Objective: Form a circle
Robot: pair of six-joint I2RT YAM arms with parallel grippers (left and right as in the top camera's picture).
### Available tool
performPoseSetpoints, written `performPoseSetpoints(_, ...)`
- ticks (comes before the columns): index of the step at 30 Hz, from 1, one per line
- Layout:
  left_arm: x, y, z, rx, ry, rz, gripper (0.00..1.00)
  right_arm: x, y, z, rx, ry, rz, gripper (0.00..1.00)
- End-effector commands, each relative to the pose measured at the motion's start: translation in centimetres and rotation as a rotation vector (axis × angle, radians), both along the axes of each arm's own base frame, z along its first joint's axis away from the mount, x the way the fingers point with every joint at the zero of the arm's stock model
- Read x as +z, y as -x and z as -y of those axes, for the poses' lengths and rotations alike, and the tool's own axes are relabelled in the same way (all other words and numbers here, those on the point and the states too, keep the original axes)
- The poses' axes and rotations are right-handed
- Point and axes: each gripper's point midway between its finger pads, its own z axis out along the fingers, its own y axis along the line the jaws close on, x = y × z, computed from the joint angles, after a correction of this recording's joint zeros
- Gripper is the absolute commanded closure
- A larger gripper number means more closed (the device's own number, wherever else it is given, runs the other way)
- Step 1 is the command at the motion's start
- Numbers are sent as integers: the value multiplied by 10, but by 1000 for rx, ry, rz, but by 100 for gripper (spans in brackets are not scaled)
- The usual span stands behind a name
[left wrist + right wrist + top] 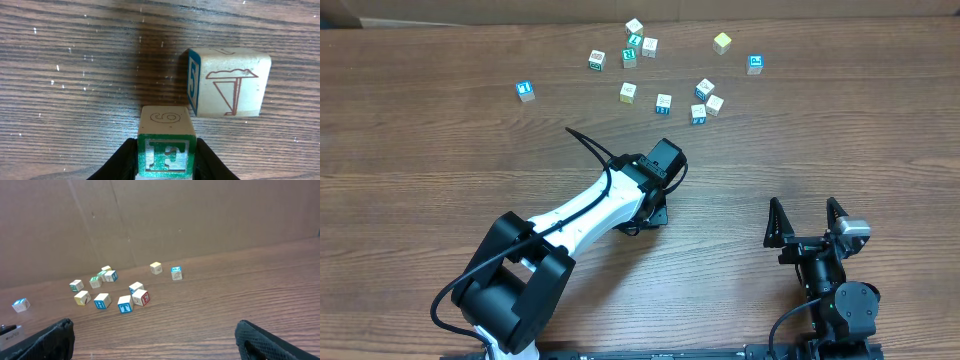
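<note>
Currently the left tool [165,162] is gripping one green-faced cube [165,122], and the cubes are not yet forming a circle.

From overhead, thirteen cubes [664,102] are lying loose across the 12 o'clock part of the table [420,200], four bunching at 12 and three crowding toward 1 o'clock. The left arm [590,210] is reaching from 7 o'clock to the centre, its wrist hiding the tool and the held cube from above. Only the wrist camera is showing black fingers [125,155] pressing both sides of that cube, a "6" on its top face, its lower edge cut off. At its 1 o'clock a sailboat cube [227,82] with a blue "5" side is sitting apart. The right tool [804,205] is resting at 5 o'clock, jaws spread wide, holding nothing. Letters on the far cubes are too small to read.
</note>
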Motion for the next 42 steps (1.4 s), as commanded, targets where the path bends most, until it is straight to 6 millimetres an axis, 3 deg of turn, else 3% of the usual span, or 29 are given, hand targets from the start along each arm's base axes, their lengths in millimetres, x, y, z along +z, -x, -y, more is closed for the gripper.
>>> performPoseSetpoints(1, -2, 3, -2, 20, -12, -2, 70, -1, 0, 0, 4, 13, 6, 0)
performPoseSetpoints(9, -2, 3, -2, 19, -12, -2, 55, -1, 0, 0, 4, 13, 7, 0)
performPoseSetpoints(26, 2, 0, 0, -35, -14, 4, 40, -1, 0, 0, 4, 13, 6, 0)
performPoseSetpoints(34, 30, -15, 7, -111, -14, 33, 39, -1, 0, 0, 4, 13, 6, 0)
performPoseSetpoints(42, 76, -57, 14, -67, 52, 130, 39, -1, 0, 0, 4, 13, 6, 0)
